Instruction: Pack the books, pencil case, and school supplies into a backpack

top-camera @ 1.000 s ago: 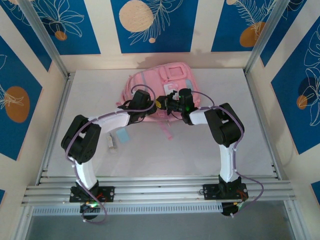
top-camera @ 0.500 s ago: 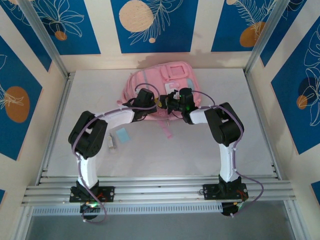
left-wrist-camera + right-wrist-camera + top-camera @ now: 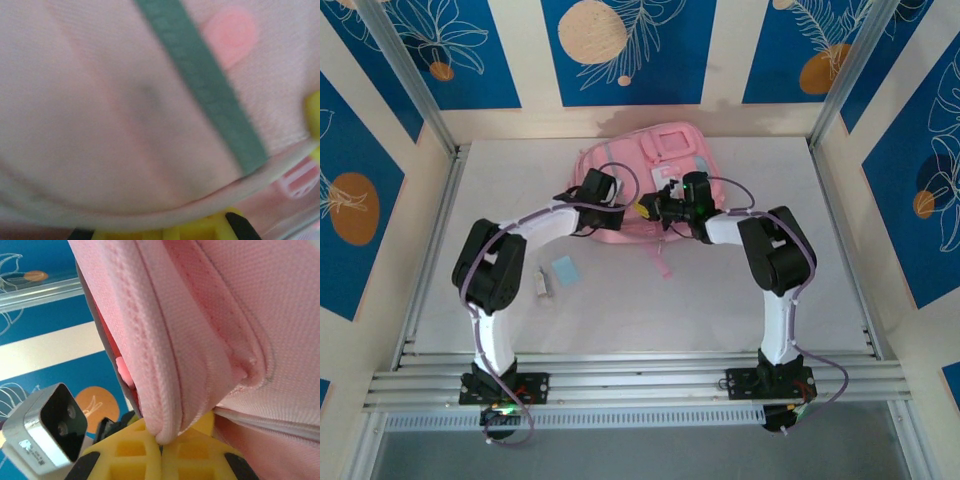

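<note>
Now R hand (image 3: 161,447) pinches backpack (image 3: 200,315) fold; L hand (image 3: 167,232) closed against it.

**Q:** State of the right pincer (image 3: 161,440)?
**A:** Closed. Its two yellow lattice fingers (image 3: 127,452) meet at the lower edge of the view, with a folded seam of the pink backpack (image 3: 215,315) nipped between them.

**Q:** Lie of the fabric?
**A:** The fold rises from the fingertips toward the upper left. A pale zip strip (image 3: 270,424) crosses at lower right.

**Q:** Surroundings?
**A:** A grey two-lens camera module (image 3: 47,422) sits left of the fingers. Behind it is a blue wall panel (image 3: 40,315) with an orange disc. A metal rail (image 3: 40,292) runs above.
</note>
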